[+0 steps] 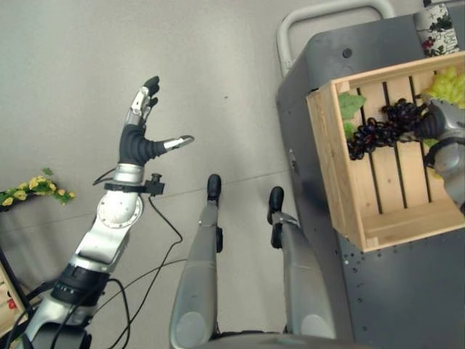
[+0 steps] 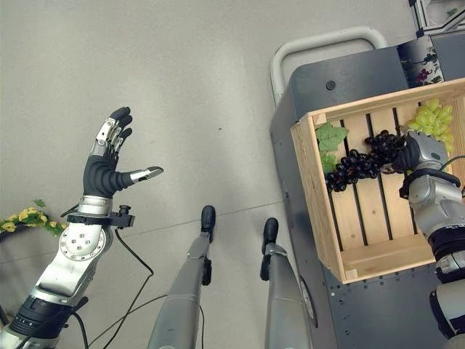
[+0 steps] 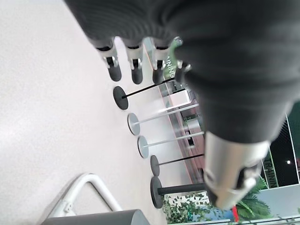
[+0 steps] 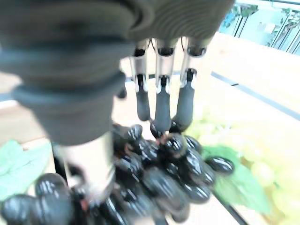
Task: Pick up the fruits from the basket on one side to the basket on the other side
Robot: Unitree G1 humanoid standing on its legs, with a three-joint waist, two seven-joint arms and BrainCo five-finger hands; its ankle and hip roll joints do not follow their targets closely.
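- The left hand [image 1: 142,123] is hanging in the air in the upper left of the frame, fingers spread straight and thumb sticking out sideways, holding nothing over the grey floor [image 1: 218,65].
- A wooden crate [image 1: 341,167] is sitting tilted on a dark grey cart [image 1: 378,291] at the right side.
- A bunch of dark grapes [image 1: 381,129] is lying across the crate's slats, with a green leaf [image 1: 351,106] just beside it.
- The right hand [image 1: 436,125] is reaching in at the right edge, touching the dark grapes' end; can't really make out its fingers.
- Green grapes [image 1: 449,86] are sitting in the crate's upper right corner.
- Some yellow flowers [image 1: 33,189] are poking in at the left edge.
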